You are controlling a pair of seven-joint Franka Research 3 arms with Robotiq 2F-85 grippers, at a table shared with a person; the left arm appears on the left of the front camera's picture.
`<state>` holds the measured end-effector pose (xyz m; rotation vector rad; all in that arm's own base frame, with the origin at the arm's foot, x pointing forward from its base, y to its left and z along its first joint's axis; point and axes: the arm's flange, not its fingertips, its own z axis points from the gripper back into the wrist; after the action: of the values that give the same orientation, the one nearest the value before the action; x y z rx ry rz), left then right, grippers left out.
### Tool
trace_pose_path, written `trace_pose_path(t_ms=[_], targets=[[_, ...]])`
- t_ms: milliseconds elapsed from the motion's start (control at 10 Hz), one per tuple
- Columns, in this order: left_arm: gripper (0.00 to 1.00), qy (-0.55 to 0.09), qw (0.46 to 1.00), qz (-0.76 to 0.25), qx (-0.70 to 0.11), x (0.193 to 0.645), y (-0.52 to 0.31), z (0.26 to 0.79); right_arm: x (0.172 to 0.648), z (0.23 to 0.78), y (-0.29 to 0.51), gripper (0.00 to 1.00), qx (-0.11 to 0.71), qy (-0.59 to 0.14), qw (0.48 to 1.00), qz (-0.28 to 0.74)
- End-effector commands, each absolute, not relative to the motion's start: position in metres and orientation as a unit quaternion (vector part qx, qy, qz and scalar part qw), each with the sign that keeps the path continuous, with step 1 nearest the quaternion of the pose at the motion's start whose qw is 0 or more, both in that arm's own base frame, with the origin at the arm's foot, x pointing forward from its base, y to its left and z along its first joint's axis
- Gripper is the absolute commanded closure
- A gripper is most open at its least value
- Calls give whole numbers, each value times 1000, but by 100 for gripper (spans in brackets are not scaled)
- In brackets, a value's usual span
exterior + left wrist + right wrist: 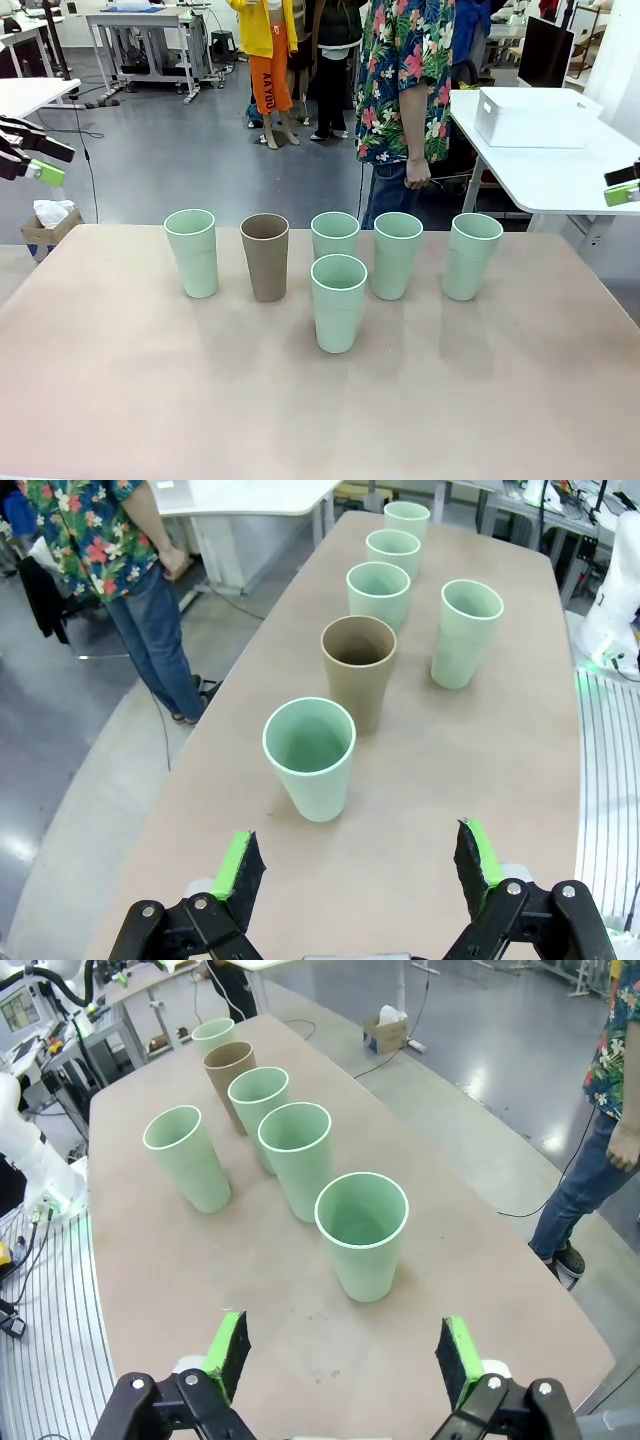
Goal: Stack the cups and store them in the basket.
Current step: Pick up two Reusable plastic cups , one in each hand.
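Six cups upright, mouths up, near table far edge; person behind; basket on side table. Left gripper, right gripper spread wide, empty.

Six cups upright, mouths up, none nested. Back row, left to right — mint cup, brown cup, third cup, fourth cup, fifth cup, last three mint. Front cup, mint, just before the third. White basket well apart, far right.
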<state>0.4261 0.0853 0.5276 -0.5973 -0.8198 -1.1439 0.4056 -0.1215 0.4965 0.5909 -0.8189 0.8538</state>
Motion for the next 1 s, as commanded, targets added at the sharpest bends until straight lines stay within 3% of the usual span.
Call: trace_pose_path(t_ms=[0,900], targets=[[0,-369,719,-522,-272,427,87,529,406,497,-120,0,277,-383,786,398],[0,-369,719,-522,-272,427,87,529,406,497,-120,0,277,-383,786,398]])
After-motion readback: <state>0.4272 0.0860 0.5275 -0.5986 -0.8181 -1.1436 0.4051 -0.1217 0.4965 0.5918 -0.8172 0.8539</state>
